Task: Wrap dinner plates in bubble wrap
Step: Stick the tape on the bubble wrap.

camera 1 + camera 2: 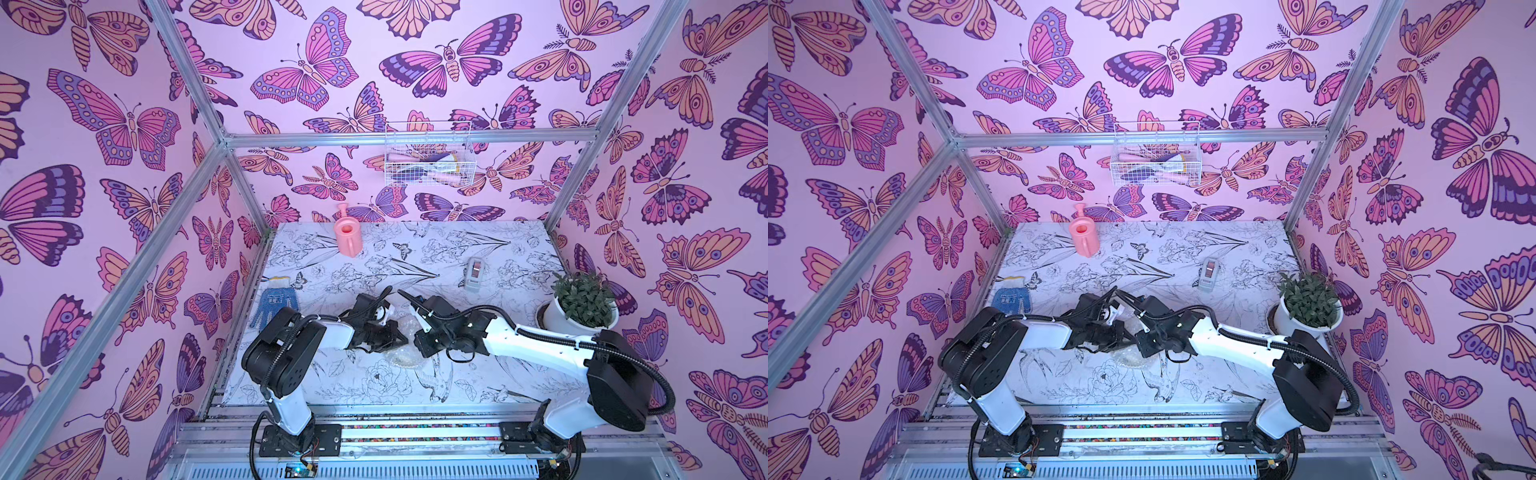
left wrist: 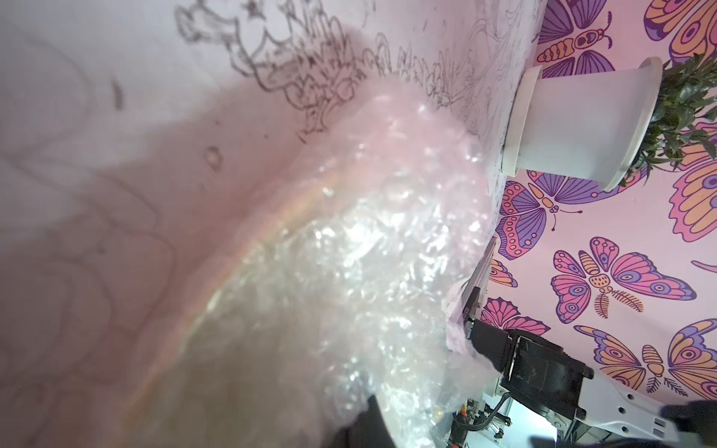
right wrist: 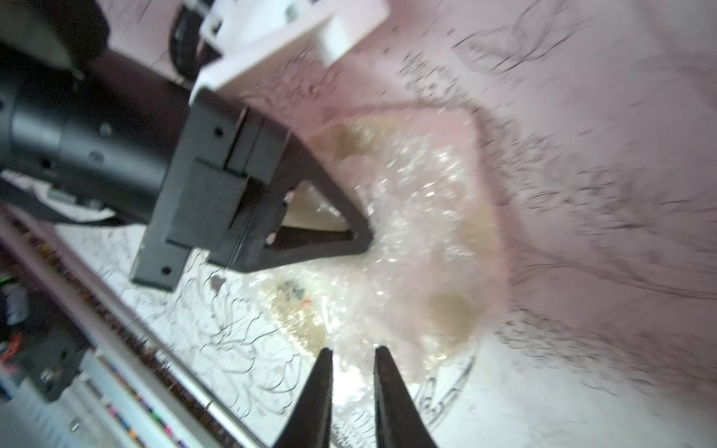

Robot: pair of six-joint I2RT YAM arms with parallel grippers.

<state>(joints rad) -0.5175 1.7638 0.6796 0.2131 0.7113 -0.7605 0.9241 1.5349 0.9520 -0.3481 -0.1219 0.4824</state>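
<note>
The bubble wrap (image 1: 406, 332) lies crumpled over the dinner plate in the middle of the table, between my two arms. Cream patches of the plate (image 3: 295, 306), with a dark and red motif, show through the plastic in the right wrist view. In a top view the plate's near rim (image 1: 402, 358) peeks out. My left gripper (image 3: 362, 236) is shut on a fold of wrap at the plate's left side. My right gripper (image 3: 352, 351) has its fingers drawn close, with no wrap pinched between them yet. The left wrist view has bubble wrap (image 2: 349, 252) in the middle.
A white pot with a green plant (image 1: 579, 307) stands at the right edge. A grey tape dispenser (image 1: 475, 274) sits behind the right arm. A pink watering can (image 1: 348, 237) is at the back, a blue glove (image 1: 274, 305) at the left edge, and a wire basket (image 1: 428, 160) hangs on the back wall.
</note>
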